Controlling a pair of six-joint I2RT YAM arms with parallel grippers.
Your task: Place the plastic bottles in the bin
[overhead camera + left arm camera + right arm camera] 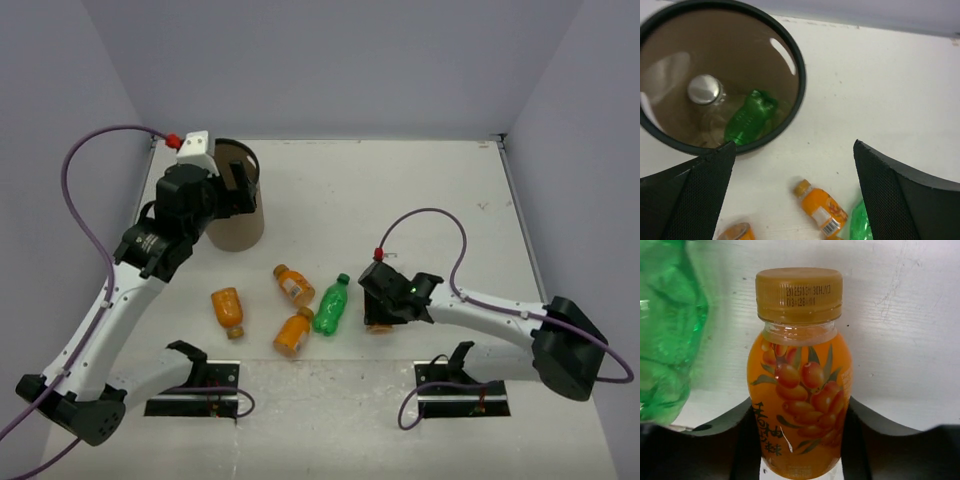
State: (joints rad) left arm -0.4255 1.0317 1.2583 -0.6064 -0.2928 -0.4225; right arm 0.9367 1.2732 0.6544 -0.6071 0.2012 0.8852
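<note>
The brown bin (pixel 236 222) stands at the back left. The left wrist view looks down past its dark rim (pixel 796 65) onto a green bottle (pixel 747 121) and a clear bottle (pixel 705 91) inside. My left gripper (pixel 238 183) hangs over the bin's near edge, open and empty (pixel 794 172). Three orange bottles (pixel 228 310) (pixel 294 285) (pixel 293 333) and a green bottle (pixel 331 305) lie mid-table. My right gripper (pixel 381 308) is low at the table, shut on a fourth orange bottle (pixel 799 380), with its fingers (pixel 747 440) pressed on both sides. The green bottle (pixel 665 335) lies just to its left.
The table is white with grey walls on three sides. Two black arm bases (pixel 195 392) (pixel 460 390) sit at the near edge. In the left wrist view an orange bottle (pixel 822 210) and the green one (pixel 860 224) lie below the open fingers.
</note>
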